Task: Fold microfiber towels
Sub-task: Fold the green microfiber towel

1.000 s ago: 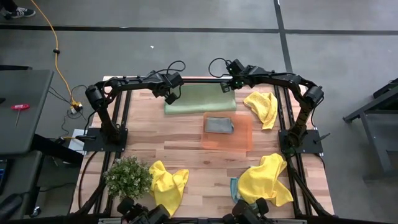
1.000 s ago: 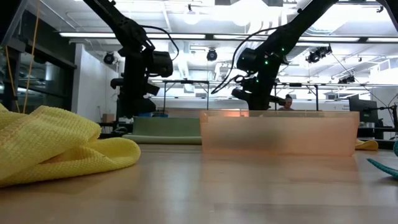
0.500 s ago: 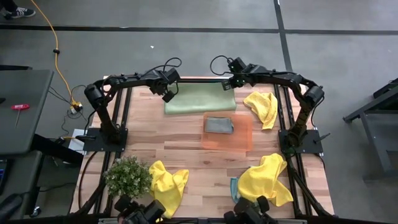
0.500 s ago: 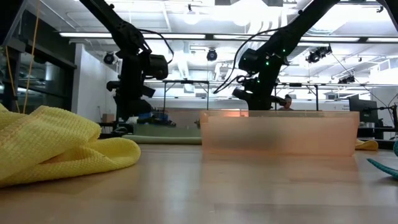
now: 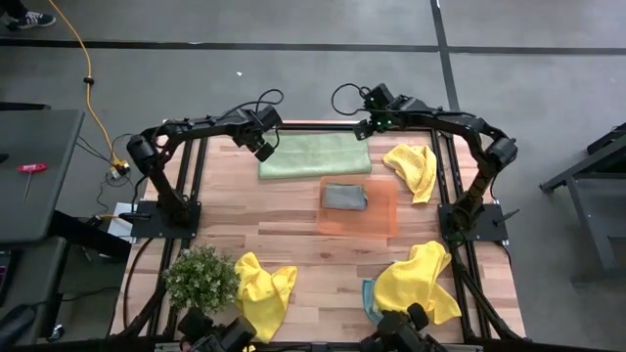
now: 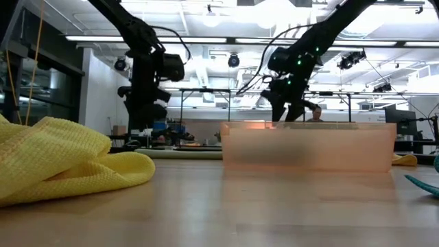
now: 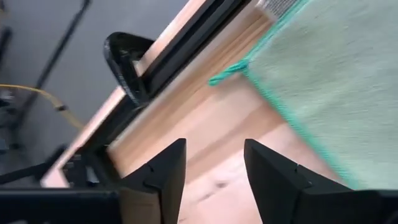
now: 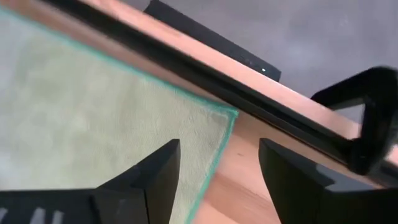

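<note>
A pale green towel (image 5: 315, 154) lies spread flat at the table's far middle. My left gripper (image 7: 213, 146) hangs open just off its far left corner (image 7: 249, 65), over bare wood. Above its far right corner (image 8: 229, 115) my right gripper (image 8: 219, 146) hangs open too. Neither gripper touches the cloth. A folded grey-blue towel (image 5: 344, 197) rests in the orange bin (image 5: 381, 220). Crumpled yellow towels lie at the far right (image 5: 413, 168), near right (image 5: 419, 282) and near left (image 5: 264, 288).
A potted plant (image 5: 201, 277) stands at the near left corner. A bit of teal cloth (image 5: 369, 293) shows beside the near right yellow towel. The black frame rail (image 5: 313, 124) runs along the far edge, right behind both grippers. Bare wood lies between bin and near towels.
Both grippers have opened and let go of the green towel's far edge, then risen a little. The towel's far edge, held up before, now lies flat on the table.
</note>
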Controlling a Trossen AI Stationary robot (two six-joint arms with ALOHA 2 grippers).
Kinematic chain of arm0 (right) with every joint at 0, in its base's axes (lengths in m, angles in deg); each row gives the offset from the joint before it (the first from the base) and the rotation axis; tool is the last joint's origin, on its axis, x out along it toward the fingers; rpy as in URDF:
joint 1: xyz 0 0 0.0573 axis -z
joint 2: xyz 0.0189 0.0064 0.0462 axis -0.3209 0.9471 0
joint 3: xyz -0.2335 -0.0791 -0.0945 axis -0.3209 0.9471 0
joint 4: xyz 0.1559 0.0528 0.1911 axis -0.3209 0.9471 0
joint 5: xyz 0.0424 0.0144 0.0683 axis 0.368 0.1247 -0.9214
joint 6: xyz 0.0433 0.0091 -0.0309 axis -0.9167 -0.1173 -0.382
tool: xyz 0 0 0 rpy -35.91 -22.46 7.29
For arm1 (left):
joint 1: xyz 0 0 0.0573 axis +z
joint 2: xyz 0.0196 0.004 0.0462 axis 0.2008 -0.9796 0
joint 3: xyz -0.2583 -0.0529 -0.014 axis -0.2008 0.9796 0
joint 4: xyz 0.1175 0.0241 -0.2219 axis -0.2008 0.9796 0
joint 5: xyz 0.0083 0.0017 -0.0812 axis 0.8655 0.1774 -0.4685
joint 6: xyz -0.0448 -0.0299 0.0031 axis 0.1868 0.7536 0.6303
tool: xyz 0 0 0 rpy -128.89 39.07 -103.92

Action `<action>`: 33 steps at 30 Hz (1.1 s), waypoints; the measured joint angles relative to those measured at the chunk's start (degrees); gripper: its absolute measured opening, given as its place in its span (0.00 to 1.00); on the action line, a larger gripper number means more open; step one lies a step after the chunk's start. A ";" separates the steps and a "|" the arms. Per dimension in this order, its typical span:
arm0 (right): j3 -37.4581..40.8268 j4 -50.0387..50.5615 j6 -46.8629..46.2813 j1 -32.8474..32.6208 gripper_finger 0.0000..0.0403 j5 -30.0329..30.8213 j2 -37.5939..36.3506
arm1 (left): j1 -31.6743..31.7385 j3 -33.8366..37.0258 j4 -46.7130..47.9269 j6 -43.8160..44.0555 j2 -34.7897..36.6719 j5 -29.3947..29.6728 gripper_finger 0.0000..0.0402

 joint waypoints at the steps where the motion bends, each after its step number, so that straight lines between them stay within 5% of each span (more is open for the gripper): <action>1: 0.01 0.80 1.77 0.00 0.52 -0.11 -0.84 | 0.00 0.00 -0.13 0.68 0.82 -1.54 0.39; 10: 12.37 -4.21 5.48 -0.02 0.52 -1.29 -11.70 | -2.58 0.23 -7.65 1.60 9.54 -12.86 0.39; 20: 30.49 -20.27 -4.43 -0.04 0.52 -8.03 -26.35 | -7.32 13.76 -35.22 3.93 21.73 -26.64 0.39; 33: 32.11 -29.01 -6.26 -0.42 0.52 -13.71 -30.11 | -12.80 19.37 -43.12 5.86 24.70 -28.84 0.39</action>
